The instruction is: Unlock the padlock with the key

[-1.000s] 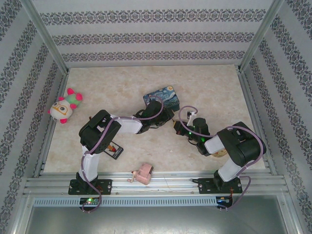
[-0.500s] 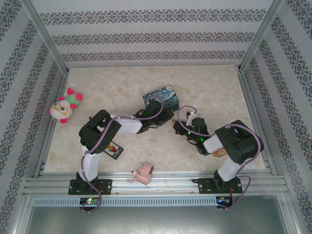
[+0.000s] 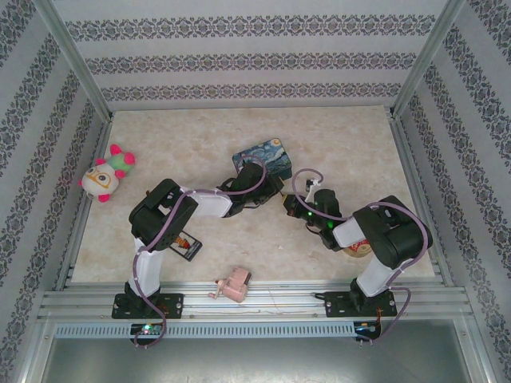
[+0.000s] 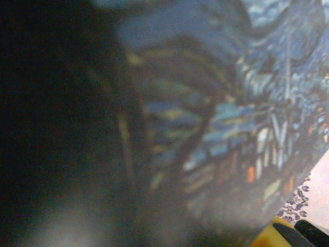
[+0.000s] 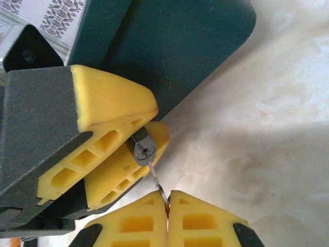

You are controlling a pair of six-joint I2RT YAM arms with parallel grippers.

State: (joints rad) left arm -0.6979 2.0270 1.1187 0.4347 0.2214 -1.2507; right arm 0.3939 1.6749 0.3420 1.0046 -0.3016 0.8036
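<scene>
In the right wrist view my left gripper (image 5: pixel 147 129) comes in from the upper left, its yellow fingers shut on the tiny dark padlock (image 5: pixel 142 148), whose keyhole end faces the camera. The slim metal key (image 5: pixel 155 175) runs from that keyhole down to my right gripper (image 5: pixel 168 198), which is shut on the key's head. The key's tip sits at the keyhole; how deep it goes I cannot tell. The shackle is hidden between the left fingers. Seen from above, the left gripper (image 3: pixel 277 194) and right gripper (image 3: pixel 295 205) meet mid-table.
The blue painted tin (image 3: pixel 266 156) lies just behind the left gripper, and its teal side (image 5: pixel 175 46) is close above the fingers. A plush toy (image 3: pixel 106 175) sits far left, a dark card (image 3: pixel 186 244) by the left arm, a pink gadget (image 3: pixel 232 285) at the front edge.
The right arm has shifted slightly left and back toward the left gripper. The left arm and the tin have barely moved.
</scene>
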